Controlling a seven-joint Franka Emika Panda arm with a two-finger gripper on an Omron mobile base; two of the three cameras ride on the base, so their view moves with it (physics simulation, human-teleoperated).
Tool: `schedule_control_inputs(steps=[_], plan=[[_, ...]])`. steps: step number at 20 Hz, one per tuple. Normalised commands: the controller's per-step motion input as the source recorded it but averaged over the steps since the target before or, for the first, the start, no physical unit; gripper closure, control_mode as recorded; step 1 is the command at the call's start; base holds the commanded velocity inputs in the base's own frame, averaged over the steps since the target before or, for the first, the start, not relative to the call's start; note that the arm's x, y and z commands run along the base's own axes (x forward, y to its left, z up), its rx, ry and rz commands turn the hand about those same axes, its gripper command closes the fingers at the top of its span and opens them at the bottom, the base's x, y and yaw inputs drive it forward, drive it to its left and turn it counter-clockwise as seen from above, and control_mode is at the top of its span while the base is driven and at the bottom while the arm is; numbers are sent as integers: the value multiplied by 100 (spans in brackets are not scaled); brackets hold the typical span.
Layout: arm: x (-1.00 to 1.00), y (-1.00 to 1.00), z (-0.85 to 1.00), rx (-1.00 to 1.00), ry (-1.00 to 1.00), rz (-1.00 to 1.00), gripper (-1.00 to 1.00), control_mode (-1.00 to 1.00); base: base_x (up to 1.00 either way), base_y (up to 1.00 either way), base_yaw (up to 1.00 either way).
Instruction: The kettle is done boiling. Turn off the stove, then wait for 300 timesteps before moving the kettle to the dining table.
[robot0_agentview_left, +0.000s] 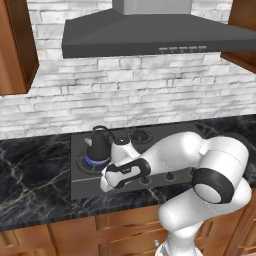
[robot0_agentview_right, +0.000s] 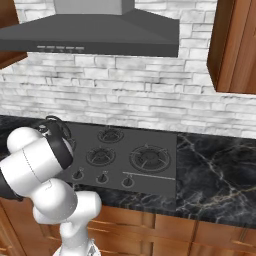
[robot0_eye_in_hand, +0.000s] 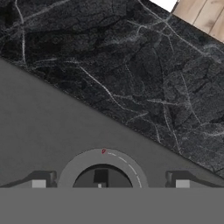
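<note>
The small dark kettle (robot0_agentview_left: 99, 144) stands on the stove's (robot0_agentview_left: 82, 187) left burner, over a ring of blue flame (robot0_agentview_left: 95, 160). In the right base view its wire handle (robot0_agentview_right: 53, 122) peeks out behind my arm. My gripper (robot0_agentview_left: 111, 184) hangs over the stove's front edge, pointing down. In the hand view it is open (robot0_eye_in_hand: 110, 183), its fingertips (robot0_eye_in_hand: 38, 183) either side of a round black knob (robot0_eye_in_hand: 101, 177) on the grey cooktop (robot0_eye_in_hand: 43, 122) and not touching it. The dining table is out of view.
Further knobs (robot0_agentview_right: 102, 177) line the stove front. A grey range hood (robot0_agentview_left: 155, 35) hangs above. Black marble counter (robot0_agentview_left: 30, 175) flanks the stove on both sides (robot0_agentview_right: 215, 165). Wooden wall cabinets (robot0_agentview_right: 232, 45) sit at the upper corners.
</note>
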Motion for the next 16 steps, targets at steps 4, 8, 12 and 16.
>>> schedule_control_inputs(steps=[4,8,12,16], plan=[[0,3,-7,0,-3,0,100,-100,0,0,0],[0,0,-11,0,-3,0,100,-100,0,0,0],[0,0,-10,1,-2,0,100,-100,0,0,0],[0,0,-10,0,0,0,100,-100,0,0,0]])
